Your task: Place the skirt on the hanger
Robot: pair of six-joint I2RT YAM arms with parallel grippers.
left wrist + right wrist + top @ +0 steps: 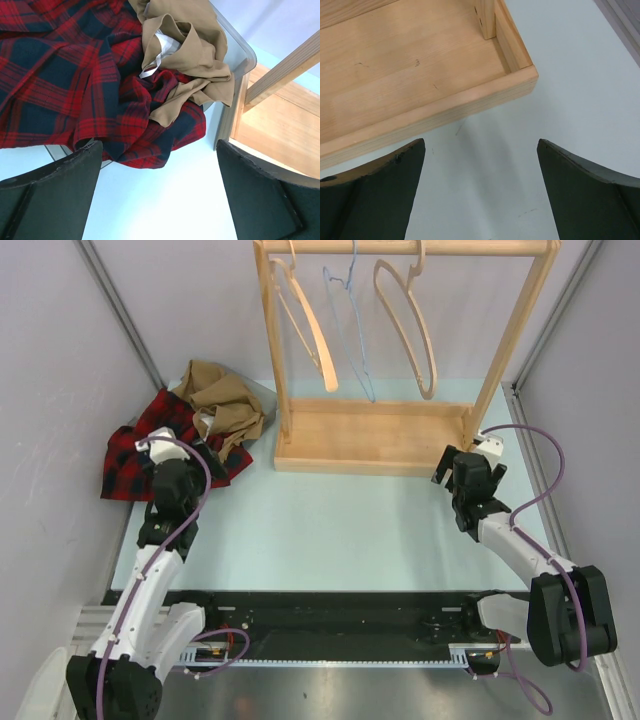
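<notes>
Starting on the left: my left gripper (160, 196) hangs with its fingers wide apart and nothing between them. The plaid skirt (60, 75) lies crumpled just ahead of it. A tan garment (190, 50) is heaped on top, ahead and to the gripper's right. Both sit in what looks like a shallow clear tray (243, 55). I only get its rim, and the plaid spills over the near edge onto the desk (340, 530).

So I'd say the task has barely begun: nothing is gripped or lifted, and no cloth is near a hanger.

Moving right, the wooden rack (375, 435) carries three bare hangers. There's a wooden one (310, 330), a blue wire one (352, 330) and another wooden one (410, 330).

Over on the far right, my right gripper (480, 196) is spread just as wide and also holds nothing. The rimmed rack base (395, 75) is just ahead and to its left, with nothing lying in the part I can see.

Still to do (as I read it): get the plaid out from under the tan piece, carry it across and hang it.
</notes>
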